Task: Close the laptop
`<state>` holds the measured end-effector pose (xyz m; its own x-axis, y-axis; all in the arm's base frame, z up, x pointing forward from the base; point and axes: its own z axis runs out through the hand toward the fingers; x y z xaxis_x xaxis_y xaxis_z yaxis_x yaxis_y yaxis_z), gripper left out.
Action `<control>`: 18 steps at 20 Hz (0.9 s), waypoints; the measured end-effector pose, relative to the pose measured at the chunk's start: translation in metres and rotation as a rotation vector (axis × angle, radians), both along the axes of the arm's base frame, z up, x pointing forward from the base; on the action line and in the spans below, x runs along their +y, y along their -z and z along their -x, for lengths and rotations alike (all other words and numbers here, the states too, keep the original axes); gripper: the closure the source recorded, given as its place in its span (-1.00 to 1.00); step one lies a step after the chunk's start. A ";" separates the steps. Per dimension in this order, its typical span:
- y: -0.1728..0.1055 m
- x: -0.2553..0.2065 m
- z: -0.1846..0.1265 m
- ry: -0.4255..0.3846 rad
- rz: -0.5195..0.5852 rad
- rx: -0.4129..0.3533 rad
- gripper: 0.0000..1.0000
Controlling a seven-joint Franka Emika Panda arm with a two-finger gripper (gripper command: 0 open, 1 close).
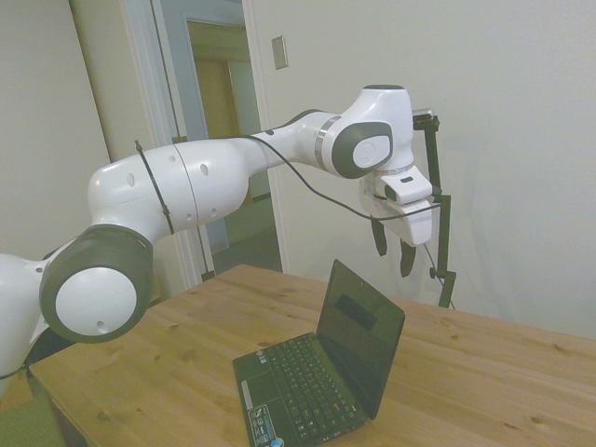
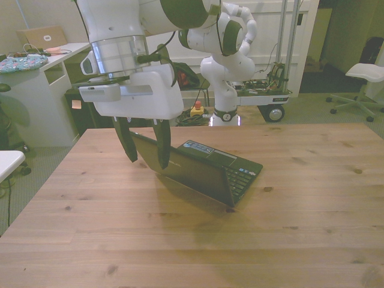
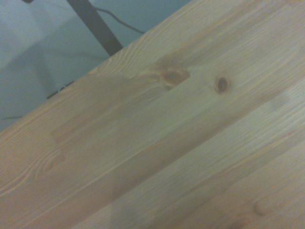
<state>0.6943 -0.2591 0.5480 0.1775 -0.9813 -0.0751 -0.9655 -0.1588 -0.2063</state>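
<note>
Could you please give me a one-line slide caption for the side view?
Open gripper hangs above the open black laptop on the wooden table.

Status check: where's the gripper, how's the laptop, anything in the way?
Gripper open, empty, hanging in the air above and behind the lid. Laptop open on the table, screen upright, not touched. Nothing blocking the lid.

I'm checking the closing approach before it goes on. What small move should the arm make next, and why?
Probably ease the gripper down toward the screen's top edge. The laptop stands open on the table, and the open jaws hang above and behind the lid without touching it, so contact has to come before any push.
</note>
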 end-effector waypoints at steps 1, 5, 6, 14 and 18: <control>0.003 0.002 0.001 -0.004 -0.009 0.019 -1.00; 0.007 0.005 0.009 -0.009 -0.024 0.076 -1.00; 0.008 0.003 0.012 -0.006 -0.025 0.089 -1.00; 0.035 -0.014 0.028 0.011 -0.026 0.178 1.00; 0.035 -0.018 0.031 0.000 -0.008 0.183 1.00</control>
<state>0.6637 -0.2772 0.5134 0.1599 -0.9805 -0.1139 -0.9871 -0.1577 -0.0279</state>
